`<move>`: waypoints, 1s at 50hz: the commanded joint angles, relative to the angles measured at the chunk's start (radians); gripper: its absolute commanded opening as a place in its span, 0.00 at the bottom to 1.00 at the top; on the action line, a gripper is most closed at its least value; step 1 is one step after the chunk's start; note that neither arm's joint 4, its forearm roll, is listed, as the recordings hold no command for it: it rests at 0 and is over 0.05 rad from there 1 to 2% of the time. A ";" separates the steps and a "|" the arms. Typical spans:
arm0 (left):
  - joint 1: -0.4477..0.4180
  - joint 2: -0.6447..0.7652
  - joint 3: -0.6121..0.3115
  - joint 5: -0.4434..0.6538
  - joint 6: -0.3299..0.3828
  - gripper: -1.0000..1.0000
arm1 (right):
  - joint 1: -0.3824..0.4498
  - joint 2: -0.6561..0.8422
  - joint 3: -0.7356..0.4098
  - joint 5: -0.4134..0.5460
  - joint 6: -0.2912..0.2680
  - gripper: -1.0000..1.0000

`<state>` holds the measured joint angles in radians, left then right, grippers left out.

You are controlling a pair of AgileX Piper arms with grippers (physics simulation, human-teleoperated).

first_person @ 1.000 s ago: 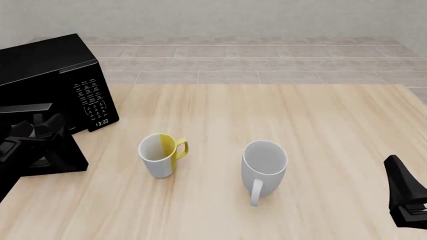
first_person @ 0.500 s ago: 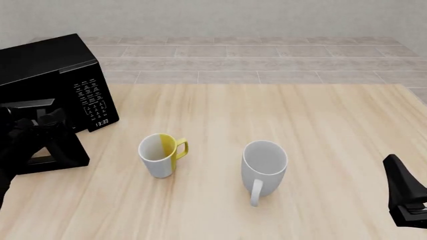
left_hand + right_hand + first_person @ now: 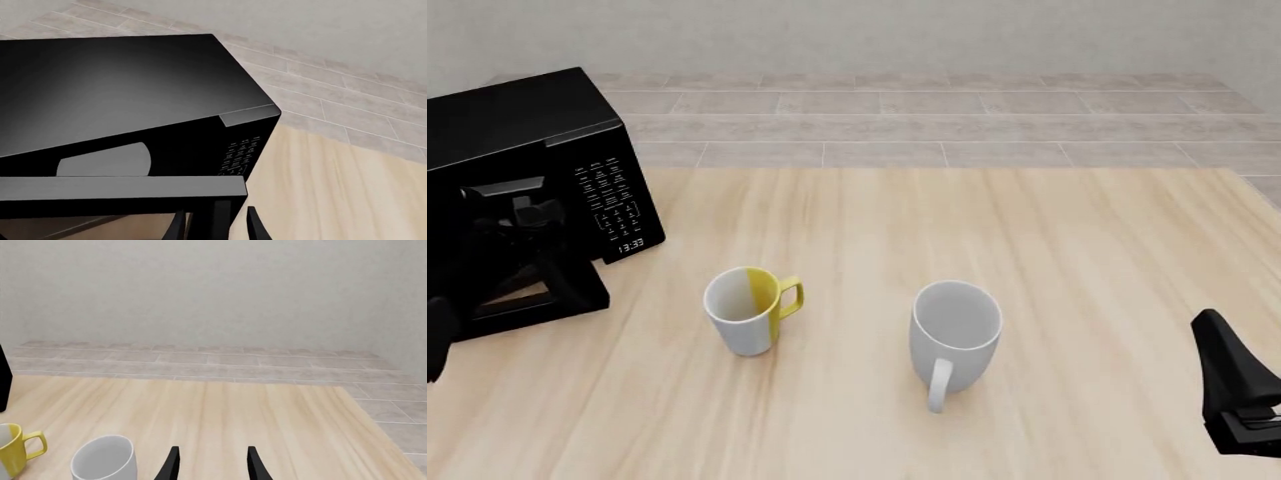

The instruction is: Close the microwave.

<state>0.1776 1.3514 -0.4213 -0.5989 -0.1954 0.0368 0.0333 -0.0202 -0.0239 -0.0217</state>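
One job only here: get that door shut. Far left of the table sits the microwave (image 3: 541, 160), glossy black, keypad facing the middle, and its door (image 3: 527, 290) hangs ajar, swung out toward the near edge. The left gripper (image 3: 213, 227) is right on that door: the wrist view shows the two fingertips standing apart on either side of the door's free edge, open and not clamped on anything, though whether a finger actually touches the panel I can't tell. In the front view the arm is black against black, hard to separate from the door.

My read is that we're mid-push, with a clear gap left between door and body. The next move calls for a steady press on that outer edge, swinging it back toward the keypad side until it sits flush, without shoving the whole box across the table.

Moving right: a yellow mug (image 3: 747, 310) and a white mug (image 3: 954, 335) stand well apart from the door's arc. Far right, the right gripper (image 3: 210, 465) hovers low with fingers parted, holding nothing, pointed over the bare table (image 3: 1068, 250).
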 commanded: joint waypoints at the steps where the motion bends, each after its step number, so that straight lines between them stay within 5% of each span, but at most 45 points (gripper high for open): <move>1: 0.029 0.082 -0.128 0.038 0.051 1.00 | 0.001 -0.011 -0.002 0.009 0.000 1.00; 50: 0.136 0.377 -0.460 0.161 0.073 1.00 | 0.017 0.034 0.017 -0.047 0.006 1.00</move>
<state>0.2616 1.5566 -0.6996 -0.4593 -0.1989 0.0463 0.0657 -0.0044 -0.0677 -0.0165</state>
